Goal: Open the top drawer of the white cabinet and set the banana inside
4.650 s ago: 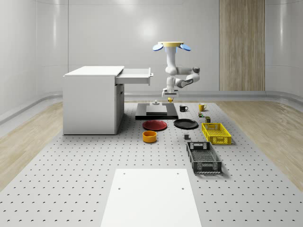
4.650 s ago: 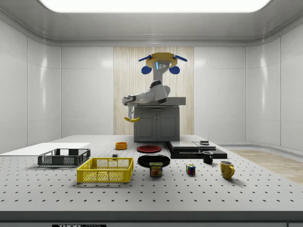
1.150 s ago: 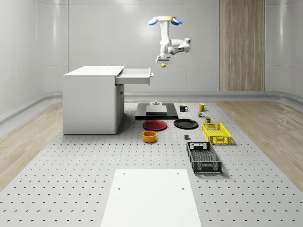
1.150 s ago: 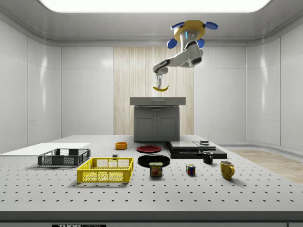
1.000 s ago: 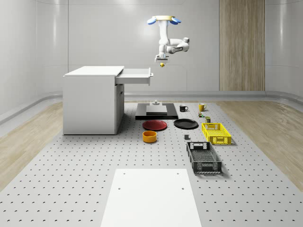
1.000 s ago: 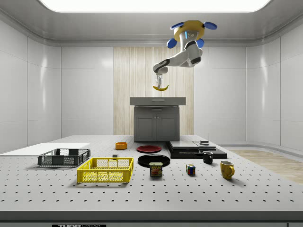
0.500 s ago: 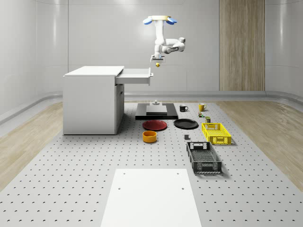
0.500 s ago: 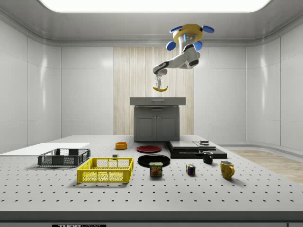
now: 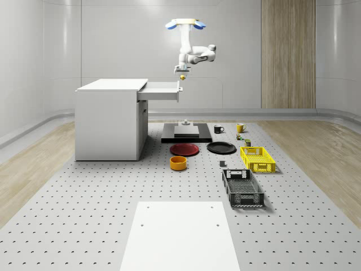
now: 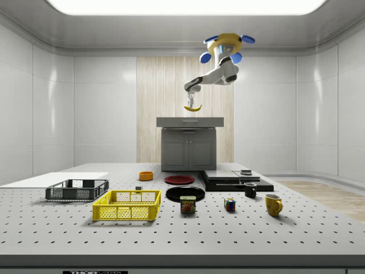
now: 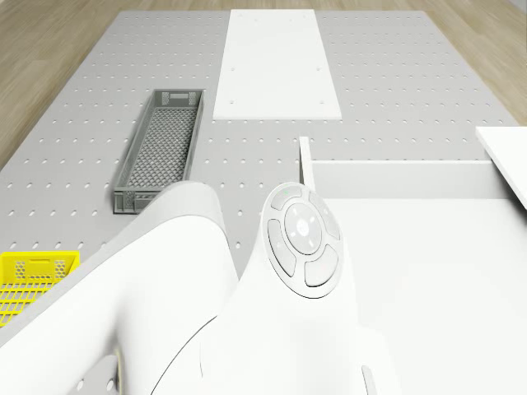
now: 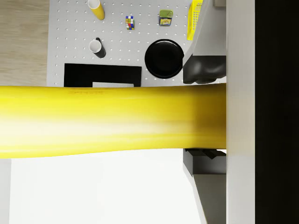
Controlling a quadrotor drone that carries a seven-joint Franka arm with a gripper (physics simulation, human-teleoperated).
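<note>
Hovering high over the open top drawer of the white cabinet, the drone now sits nearer the cabinet than half a second ago, when it hung further toward the whole-scene view's right. The claw is pinching the banana, which hangs directly beneath it, crosswise between the fingers; in the wrist view the banana spans the picture with a finger pressed against it on each side. Below the claw lies the drawer's front edge and, just past it, the pale drawer floor. The black plate, the two mugs and the Rubik's cube sit far beneath on the table.

Assessment: the drawer is already open; transport of the banana is nearly complete. The sideways shift has brought the load about to the drawer's front edge. Remaining: carry slightly further over the cavity, descend, release. Risk: releasing at the front edge would drop the banana outside.
</note>
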